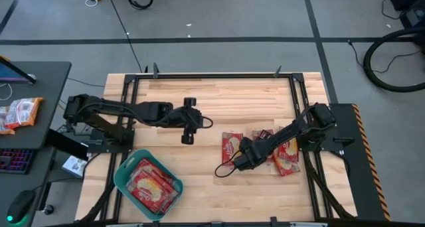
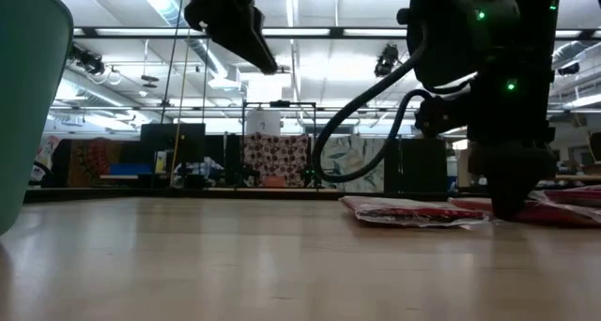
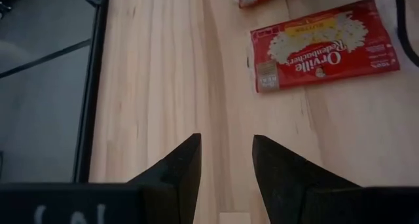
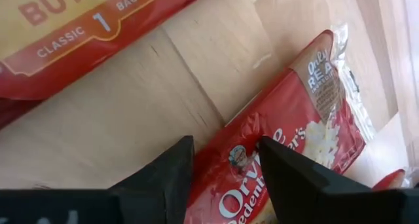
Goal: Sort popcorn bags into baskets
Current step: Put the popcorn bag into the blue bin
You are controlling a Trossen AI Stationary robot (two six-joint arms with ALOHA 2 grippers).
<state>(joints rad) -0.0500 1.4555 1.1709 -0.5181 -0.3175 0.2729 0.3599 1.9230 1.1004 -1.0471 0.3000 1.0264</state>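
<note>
Under the right gripper (image 1: 240, 162), jaws apart, lie flat red popcorn bags (image 1: 230, 149) with cream-yellow panels

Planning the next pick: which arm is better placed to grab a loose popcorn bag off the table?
The right. Its gripper is down among the loose popcorn bags, fingers open and straddling one bag's edge. The left gripper hangs open above bare wood, away from the bags.

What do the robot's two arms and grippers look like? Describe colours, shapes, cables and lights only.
Both arms are black, built of jointed segments. The left gripper and right gripper each end in two dark, wedge-shaped tapering fingers. A black cable loops off one arm in the low view, where green lights glow on its housing.
</note>
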